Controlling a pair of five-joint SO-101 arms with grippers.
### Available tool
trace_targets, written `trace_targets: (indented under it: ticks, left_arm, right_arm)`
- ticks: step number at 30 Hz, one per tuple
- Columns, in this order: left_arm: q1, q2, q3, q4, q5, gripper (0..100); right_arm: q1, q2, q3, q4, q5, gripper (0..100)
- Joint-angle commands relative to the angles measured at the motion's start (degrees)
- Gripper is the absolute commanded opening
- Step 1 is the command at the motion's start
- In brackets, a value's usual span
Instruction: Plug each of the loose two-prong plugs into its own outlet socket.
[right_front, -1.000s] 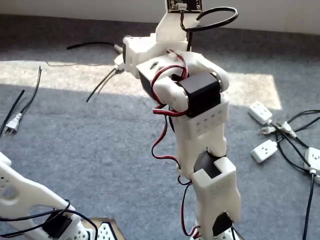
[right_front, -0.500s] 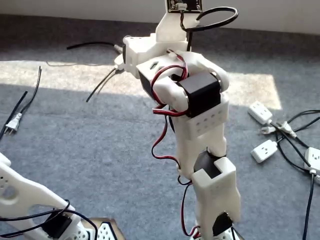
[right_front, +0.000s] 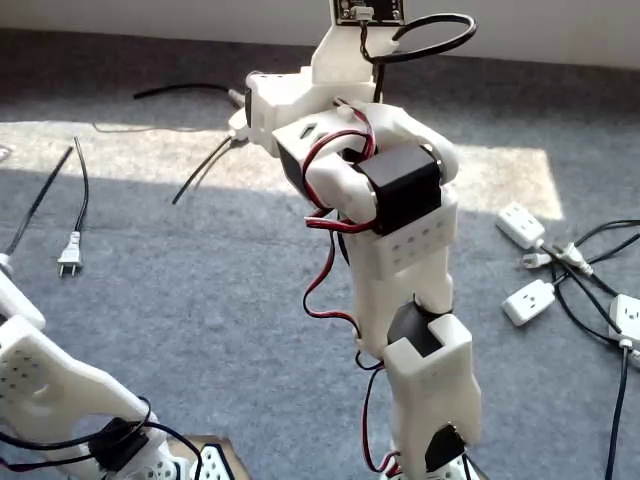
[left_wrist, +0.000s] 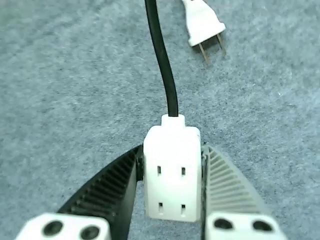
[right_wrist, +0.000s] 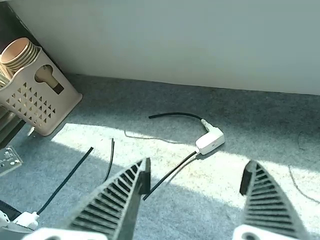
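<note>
My left gripper (left_wrist: 170, 200) is shut on a white outlet socket block (left_wrist: 172, 172), whose black cord runs away from me over the grey carpet. Just beyond it lies a loose white two-prong plug (left_wrist: 202, 22), prongs toward the block; in the high view this plug (right_front: 68, 255) lies at the far left on its black cord. My right gripper (right_wrist: 192, 182) hangs open above the carpet, nothing between its fingers (right_wrist: 120, 195). Ahead of it lies a white connector (right_wrist: 210, 141) with black cords. More white outlet blocks (right_front: 520, 224) (right_front: 528, 300) and small plugs (right_front: 545, 260) lie at the right.
The right arm (right_front: 400, 230) stands tall mid-view and hides the carpet behind it. The left arm (right_front: 50, 390) is at the bottom left. A beige perforated basket (right_wrist: 35, 95) with stacked cups stands by the wall. Black cords (right_front: 590, 290) tangle at the right edge.
The loose plug and its cord at the far left have shifted right and toward the front. The left arm has moved up slightly. The right arm has kept still.
</note>
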Motion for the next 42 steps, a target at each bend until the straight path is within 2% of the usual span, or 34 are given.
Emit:
trace_targets:
  ticks: [1, 5, 7, 11, 14, 16, 19, 24, 27, 34, 38, 42]
  left_arm:
    - [6.20, -14.55, -0.04, 0.88, 14.59, 7]
    - [13.93, -22.20, 4.79, 2.46, 32.62, 7]
    - [19.56, -25.89, 11.38, 2.46, 38.07, 7]
    - [34.86, -31.96, 26.86, 2.37, 47.03, 7]
    - [47.16, -35.12, 32.84, -0.09, 55.74, 7]
    - [53.76, -36.09, 34.86, -3.34, 58.37, 7]
    - [60.35, -34.15, 36.97, -8.79, 58.37, 7]
    - [61.93, -22.46, 34.68, -18.02, 54.33, 7]
    - [61.76, -12.26, 29.49, -20.13, 50.64, 7]
    - [61.76, 4.79, 14.73, -19.96, 51.08, 9]
    - [61.58, 6.37, 11.12, -18.73, 54.42, 17]
    - [62.81, 6.29, 6.02, -15.47, 55.47, 18]
  right_arm:
    - [0.31, -1.19, -0.57, 2.33, 0.88, 28.6]
    - [0.04, -2.59, -0.57, 2.33, 5.89, 28.6]
    - [-0.04, -4.79, -0.31, 2.33, 6.95, 28.6]
    - [0.22, -9.80, -0.04, 2.33, 7.03, 28.6]
    - [2.15, -12.35, 0.04, 2.33, 7.12, 28.6]
    - [4.26, -13.49, 0.04, 2.33, 7.03, 28.6]
    - [10.59, -14.73, 0.04, 2.33, 7.03, 28.6]
    - [21.76, -15.60, 0.04, 2.33, 7.03, 28.6]
    - [25.80, -15.43, 0.04, 2.33, 6.95, 28.6]
    - [28.88, -15.78, -0.13, 2.33, 7.21, 28.6]
    - [31.43, -16.13, -0.57, 2.33, 7.21, 28.6]
    - [35.74, -19.03, 0.04, 2.33, 7.21, 28.6]
